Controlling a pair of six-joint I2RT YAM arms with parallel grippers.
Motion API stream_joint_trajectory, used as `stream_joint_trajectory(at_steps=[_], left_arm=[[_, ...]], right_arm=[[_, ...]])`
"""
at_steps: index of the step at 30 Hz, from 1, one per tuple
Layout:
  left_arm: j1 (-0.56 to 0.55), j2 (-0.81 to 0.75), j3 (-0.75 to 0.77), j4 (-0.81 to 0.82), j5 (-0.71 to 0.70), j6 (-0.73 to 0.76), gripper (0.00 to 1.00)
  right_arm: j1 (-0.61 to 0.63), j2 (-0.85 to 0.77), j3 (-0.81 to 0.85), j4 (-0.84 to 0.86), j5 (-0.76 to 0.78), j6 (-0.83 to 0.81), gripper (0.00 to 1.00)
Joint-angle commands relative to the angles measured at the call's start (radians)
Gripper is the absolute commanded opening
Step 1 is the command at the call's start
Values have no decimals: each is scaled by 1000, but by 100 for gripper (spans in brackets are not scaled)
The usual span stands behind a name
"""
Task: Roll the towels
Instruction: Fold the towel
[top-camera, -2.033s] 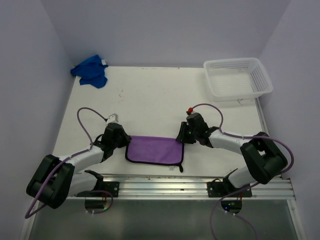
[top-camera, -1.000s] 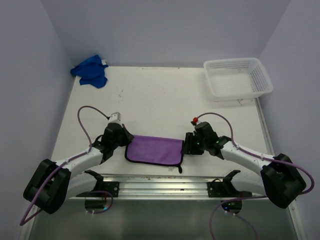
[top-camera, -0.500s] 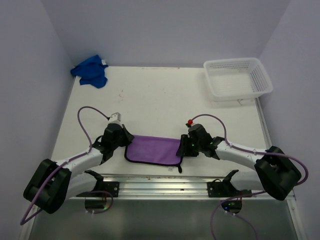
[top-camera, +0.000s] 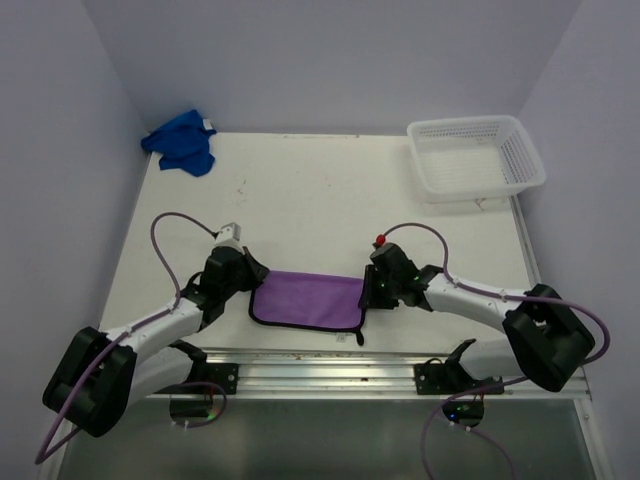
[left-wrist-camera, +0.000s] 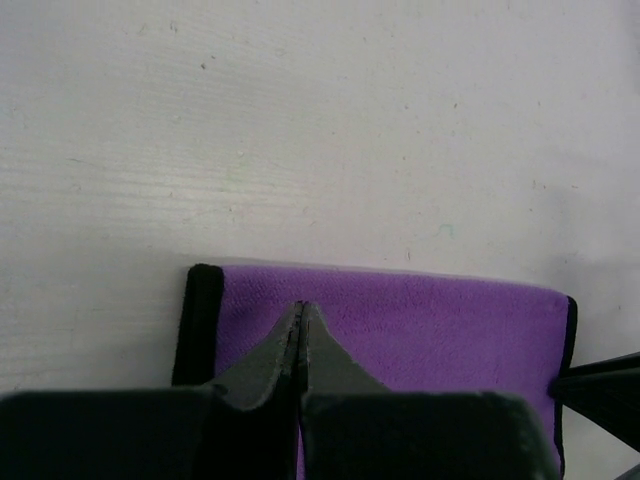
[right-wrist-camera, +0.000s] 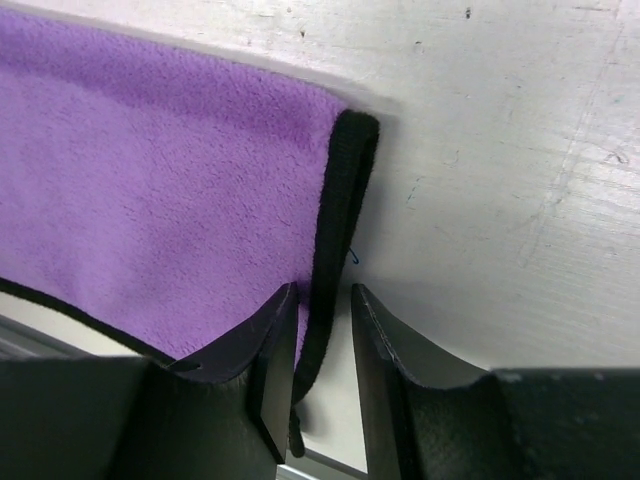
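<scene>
The purple towel (top-camera: 307, 298) lies flat on the table (top-camera: 320, 200), close to its near edge, between the 2 arms. It is a soft, fleecy rectangle with a black hem on all but its far edge, and a loose black tail of hem hangs off its near right corner.

The left gripper (left-wrist-camera: 300, 310) sits at the towel's left end. Its 2 fingers are pressed together with no gap, and their tips hover over the purple cloth just inside the black hem. Whether any cloth is caught between them does not show.

The right gripper (right-wrist-camera: 322, 295) is at the towel's right end. Its jaws stand narrowly apart, 1 on each side of the black hem, which runs up between them.

Well beyond, the blue towel (top-camera: 180, 142) lies crumpled in the far left corner. A white mesh basket (top-camera: 523, 160) stands at the far right corner.
</scene>
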Motion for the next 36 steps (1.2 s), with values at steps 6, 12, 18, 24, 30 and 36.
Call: stream_joint_trajectory(at_steps=[6,12,18,24,30,36], left_arm=[[-3,-81,64,-56,-3,46,0],[-3,-126,114,-122,-23,79,0],[-1,-146,147,-171,-44,105,0],[7,-169,172,-193,-49,115,0],[10,-166,189,-193,-38,129,1],[10,-167,157,-211,-18,115,1]], right_arm=[[40,85,73,-136,141,-18,32],[94,143,103,-141,183,6,34],[137,203,171,-252,276,6,29],[140,237,204,-337,340,-20,8],[140,211,260,-430,397,-73,0],[100,119,278,-519,418,-129,0]])
